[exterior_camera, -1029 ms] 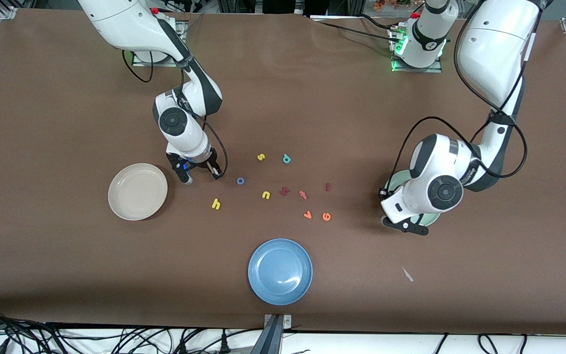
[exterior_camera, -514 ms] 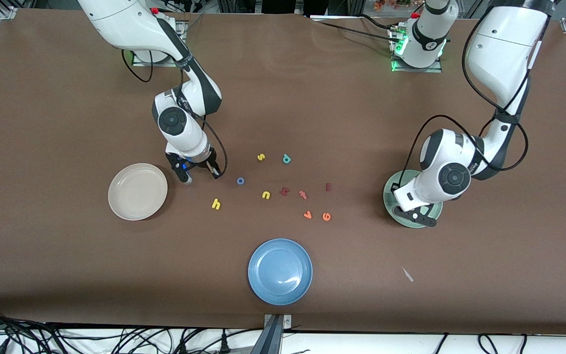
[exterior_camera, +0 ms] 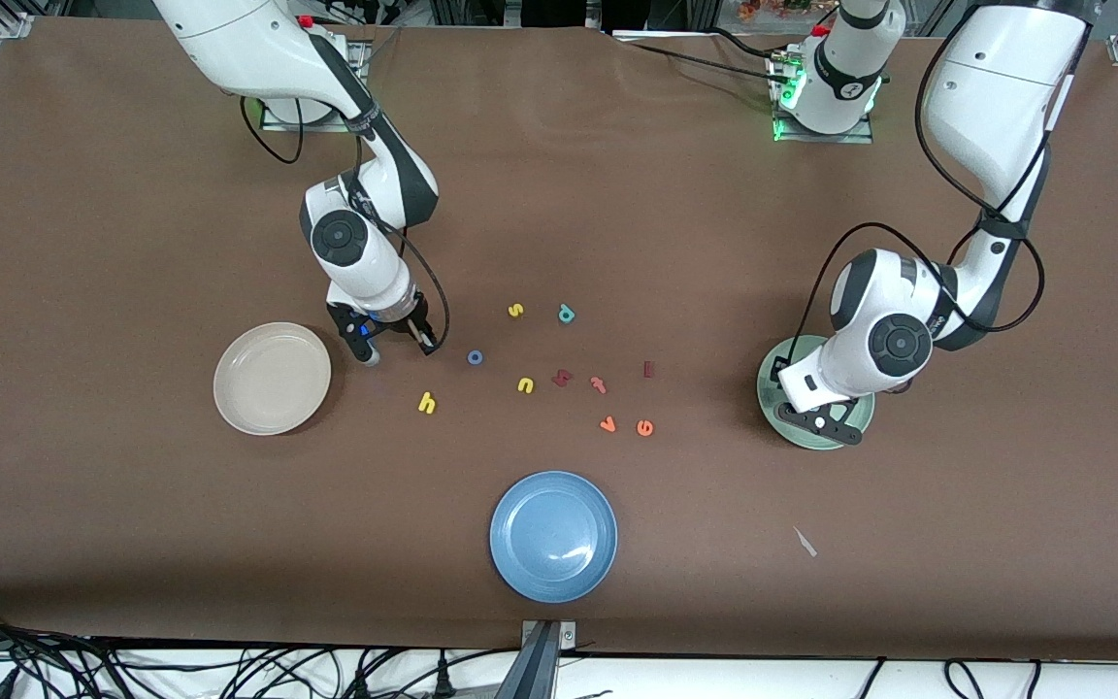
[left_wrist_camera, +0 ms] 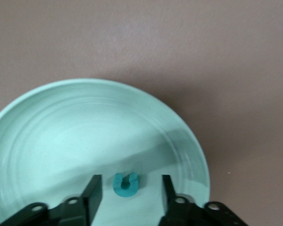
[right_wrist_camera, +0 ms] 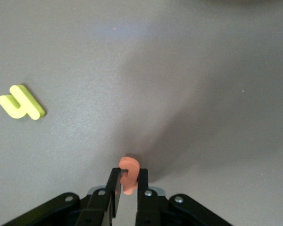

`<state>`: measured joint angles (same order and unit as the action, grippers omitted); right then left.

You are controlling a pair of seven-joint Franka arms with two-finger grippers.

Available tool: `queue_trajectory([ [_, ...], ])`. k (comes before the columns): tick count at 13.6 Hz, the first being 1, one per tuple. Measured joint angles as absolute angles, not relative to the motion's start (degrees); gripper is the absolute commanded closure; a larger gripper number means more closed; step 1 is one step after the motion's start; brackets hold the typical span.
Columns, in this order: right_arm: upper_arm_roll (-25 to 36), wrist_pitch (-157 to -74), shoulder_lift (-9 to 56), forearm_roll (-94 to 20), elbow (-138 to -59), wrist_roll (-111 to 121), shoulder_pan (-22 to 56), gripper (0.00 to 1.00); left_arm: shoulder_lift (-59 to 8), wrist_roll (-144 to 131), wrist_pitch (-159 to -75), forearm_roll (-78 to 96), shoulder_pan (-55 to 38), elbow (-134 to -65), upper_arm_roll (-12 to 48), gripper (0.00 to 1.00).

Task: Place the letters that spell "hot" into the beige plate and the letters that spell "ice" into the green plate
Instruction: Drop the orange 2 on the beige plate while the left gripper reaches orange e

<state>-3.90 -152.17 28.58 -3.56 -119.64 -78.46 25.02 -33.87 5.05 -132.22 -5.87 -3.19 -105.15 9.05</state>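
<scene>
My right gripper [exterior_camera: 394, 340] hangs low over the table between the beige plate [exterior_camera: 272, 378] and the blue "o" [exterior_camera: 475, 357]. It is shut on the orange "t" [right_wrist_camera: 129, 172], which sticks out past the fingertips of that gripper [right_wrist_camera: 128, 181]. The yellow "h" [exterior_camera: 427, 402] [right_wrist_camera: 21, 108] lies close by. My left gripper [exterior_camera: 816, 425] [left_wrist_camera: 130, 186] is open over the green plate [exterior_camera: 769, 383] [left_wrist_camera: 85, 122]. The teal "c" [left_wrist_camera: 126, 184] lies loose in that plate between the fingers. The dark red "i" [exterior_camera: 647, 369] and orange "e" [exterior_camera: 644, 427] lie mid-table.
Other loose letters lie mid-table: a yellow "s" [exterior_camera: 515, 311], a teal "p" [exterior_camera: 566, 314], a yellow "u" [exterior_camera: 525, 385], a dark red letter [exterior_camera: 562, 378], a pinkish "t" [exterior_camera: 599, 384] and an orange "v" [exterior_camera: 608, 424]. A blue plate [exterior_camera: 553, 535] sits nearest the front camera.
The left arm has swung from the green plate's edge to over it, and its hand is still moving there. The right arm has hardly moved.
</scene>
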Motion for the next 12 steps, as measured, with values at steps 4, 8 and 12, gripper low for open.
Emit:
queue_trajectory([
  [4, -2.8, -140.9, 24.4, -3.4, -116.9, -63.9, 25.0, 1.0, -32.8, 5.0, -131.3, -5.8, -3.2, -102.2, 11.0, 0.0],
  [8, 5.0, -130.8, 18.8, -3.3, -116.9, -33.9, 24.9, 1.0, -33.4, 4.8, -130.2, -5.3, -5.2, -96.9, 12.6, 0.0],
  [12, 13.3, -129.6, 18.5, -3.4, -117.2, -8.1, 24.2, 1.0, -37.4, 1.7, -130.2, -5.2, -9.9, -91.2, 12.7, 0.0],
])
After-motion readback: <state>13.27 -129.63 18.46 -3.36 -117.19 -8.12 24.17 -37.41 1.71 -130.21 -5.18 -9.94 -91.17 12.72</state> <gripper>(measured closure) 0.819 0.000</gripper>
